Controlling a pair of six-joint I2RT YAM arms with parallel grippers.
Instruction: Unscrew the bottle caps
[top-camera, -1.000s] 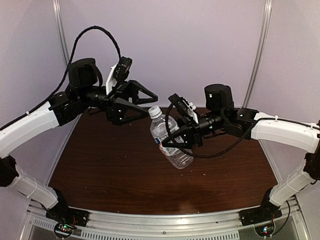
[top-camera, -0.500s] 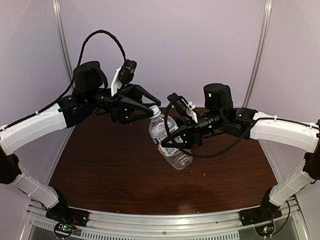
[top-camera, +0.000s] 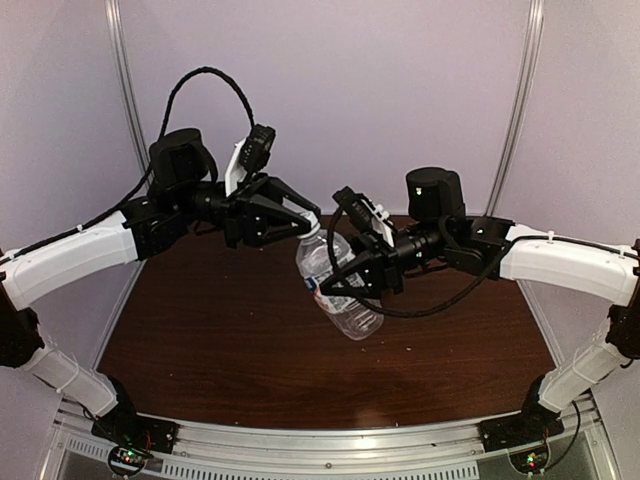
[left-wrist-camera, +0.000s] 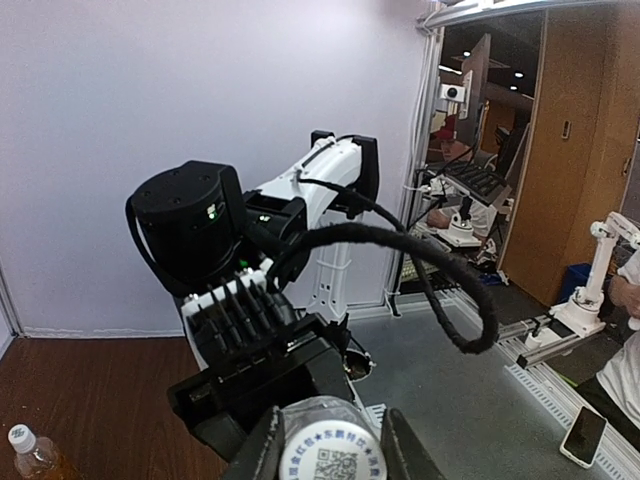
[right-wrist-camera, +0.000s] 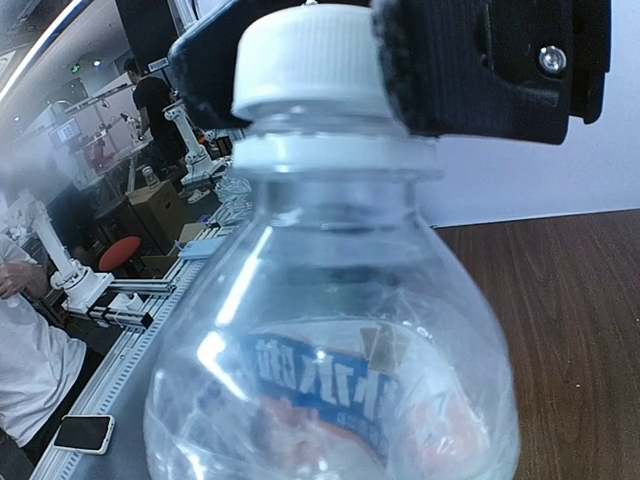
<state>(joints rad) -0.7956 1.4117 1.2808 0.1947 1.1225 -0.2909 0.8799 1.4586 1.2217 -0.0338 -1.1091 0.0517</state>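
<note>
A clear bottle (top-camera: 338, 290) with a white-blue label hangs tilted above the table, and my right gripper (top-camera: 350, 278) is shut round its body. In the right wrist view this bottle (right-wrist-camera: 330, 330) fills the frame and hides my own fingers. Its white cap (right-wrist-camera: 310, 65) sits between the black fingers (right-wrist-camera: 480, 70) of my left gripper (top-camera: 309, 227), which is shut on it. The left wrist view shows the cap (left-wrist-camera: 330, 448) end-on, with one finger (left-wrist-camera: 262, 452) pressed to each side. A second bottle (left-wrist-camera: 30, 458) with amber liquid and a white cap (left-wrist-camera: 19, 437) stands on the table at the lower left.
The brown table (top-camera: 220, 340) lies under both arms. A black cable (top-camera: 215, 80) loops above the left arm, and another (top-camera: 440, 300) hangs below the right wrist. Grey walls and metal posts (top-camera: 125, 90) close the back and sides.
My left gripper has moved right and down onto the clear bottle's cap and shut on it. The right gripper has kept hold of the bottle, almost still.
</note>
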